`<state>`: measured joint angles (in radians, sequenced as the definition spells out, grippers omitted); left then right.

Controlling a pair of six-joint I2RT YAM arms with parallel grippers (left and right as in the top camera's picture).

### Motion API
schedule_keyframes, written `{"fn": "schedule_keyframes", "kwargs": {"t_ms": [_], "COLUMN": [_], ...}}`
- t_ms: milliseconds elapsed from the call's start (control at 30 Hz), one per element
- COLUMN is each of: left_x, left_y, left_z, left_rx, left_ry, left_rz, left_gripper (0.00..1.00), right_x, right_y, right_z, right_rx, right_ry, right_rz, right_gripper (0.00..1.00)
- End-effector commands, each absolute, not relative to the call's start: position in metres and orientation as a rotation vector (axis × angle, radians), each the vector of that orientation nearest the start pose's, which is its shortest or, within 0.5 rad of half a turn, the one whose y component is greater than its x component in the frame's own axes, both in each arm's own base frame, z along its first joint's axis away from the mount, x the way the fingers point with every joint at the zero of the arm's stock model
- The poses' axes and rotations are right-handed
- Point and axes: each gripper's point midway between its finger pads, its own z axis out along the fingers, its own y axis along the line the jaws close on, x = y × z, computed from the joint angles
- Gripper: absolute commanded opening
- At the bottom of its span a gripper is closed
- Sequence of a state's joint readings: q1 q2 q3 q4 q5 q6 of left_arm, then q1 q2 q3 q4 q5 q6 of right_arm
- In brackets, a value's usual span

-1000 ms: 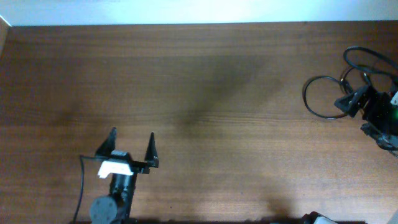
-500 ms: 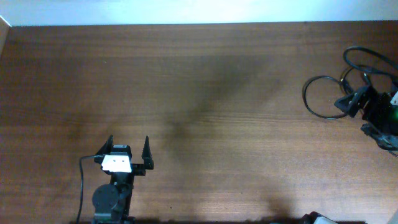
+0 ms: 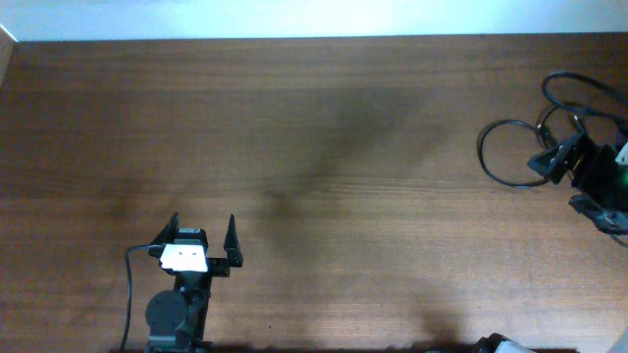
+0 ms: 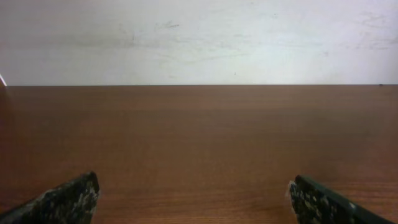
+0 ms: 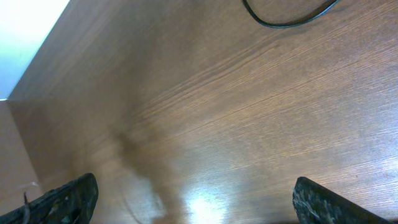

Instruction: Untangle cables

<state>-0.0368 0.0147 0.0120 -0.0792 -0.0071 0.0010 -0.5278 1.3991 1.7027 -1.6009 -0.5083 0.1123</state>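
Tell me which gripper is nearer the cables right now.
Right. The right gripper is open right beside the cables, with their loop just ahead of its fingers. The left gripper is open far off to their left, with nothing near it.

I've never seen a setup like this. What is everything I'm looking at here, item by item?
table: one, brown wood, fills nearly the whole overhead view
wall: one, white, behind the table's far edge
cables: thin loops, number unclear, black, far right of the table
left gripper: one, black with a white patch, near edge left of centre, jaws open with nothing between them
right gripper: one, black, right edge beside the cables, jaws open over bare wood
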Motion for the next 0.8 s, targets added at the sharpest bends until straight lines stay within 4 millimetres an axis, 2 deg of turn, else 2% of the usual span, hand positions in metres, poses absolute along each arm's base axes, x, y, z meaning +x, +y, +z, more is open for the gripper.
{"fn": "schedule_keyframes", "kwargs": {"t_ms": [0, 100, 167, 200, 267, 367, 467, 533, 600, 700, 767], "left_x": [0.246, 0.246, 0.246, 0.246, 0.246, 0.246, 0.246, 0.246, 0.246, 0.246, 0.246], "left_y": [-0.008, -0.008, -0.008, -0.007, -0.007, -0.007, -0.007, -0.008, -0.008, -0.008, -0.008], "left_z": [0.156, 0.156, 0.156, 0.156, 0.156, 0.156, 0.156, 0.156, 0.156, 0.156, 0.156], "left_rx": [0.039, 0.039, 0.039, 0.038, 0.038, 0.038, 0.038, 0.039, 0.039, 0.039, 0.039], "left_ry": [1.651, 1.651, 1.651, 1.651, 1.651, 1.651, 1.651, 1.651, 1.651, 1.651, 1.651], "left_rz": [-0.012, -0.012, -0.012, -0.012, -0.012, -0.012, -0.012, -0.012, -0.012, -0.012, -0.012], "left_gripper": [0.99, 0.99, 0.99, 0.99, 0.99, 0.99, 0.99, 0.99, 0.99, 0.99, 0.99], "right_x": [0.259, 0.253, 0.241, 0.232, 0.229, 0.223, 0.225, 0.233, 0.241, 0.246, 0.247], "right_y": [-0.059, -0.056, -0.049, -0.057, -0.065, -0.054, -0.047, -0.032, -0.009, 0.008, 0.007], "right_z": [0.285, 0.294, 0.31, 0.314, 0.342, 0.401, 0.44, 0.45, 0.447, 0.419, 0.404], "right_rx": [0.772, 0.751, 0.709, 0.709, 0.637, 0.468, 0.319, 0.168, -0.027, -0.173, -0.119], "right_ry": [2.614, 2.586, 2.532, 2.517, 2.373, 2.098, 1.875, 1.747, 1.611, 1.449, 1.364], "right_rz": [0.577, 0.559, 0.525, 0.405, 0.266, 0.191, 0.142, 0.189, 0.243, 0.229, 0.245], "right_gripper": [0.99, 0.99, 0.99, 0.99, 0.99, 0.99, 0.99, 0.99, 0.99, 0.99, 0.99]}}
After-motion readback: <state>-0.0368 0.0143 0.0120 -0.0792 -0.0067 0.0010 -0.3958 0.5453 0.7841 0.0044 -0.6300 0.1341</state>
